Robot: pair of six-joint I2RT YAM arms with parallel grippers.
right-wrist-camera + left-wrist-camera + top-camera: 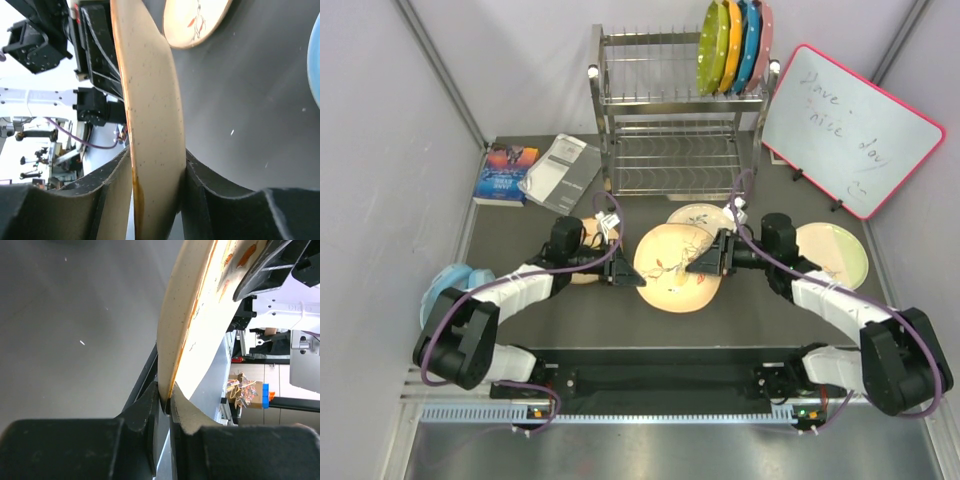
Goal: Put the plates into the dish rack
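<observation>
Plate (672, 272), orange-tinted, hung above the table (760, 320) at mid-scene, on the near side of the rack (670, 150), with a claw on each edge. We judged the main risk to be the two-handed hold itself. If either arm moved off on its own, the plate could be twisted out of a pinch and drop onto the pale plate (700, 213) lying just beyond it. The left claw (630, 280) seemed to take only the very edge of the rim, so a small jolt there might be enough to lose it. How firm the right claw's (705, 262) hold would be, we could not tell, and a release by the left too soon could let the plate swing down. The rack's top tier stood high and far, so a tilted carry might clip its wire. The left claw pinched the plate's left rim between its fingertips. The right claw was pressed onto the right rim, its fingers (210, 190) still open around the plate, which stood edge-on between them.
</observation>
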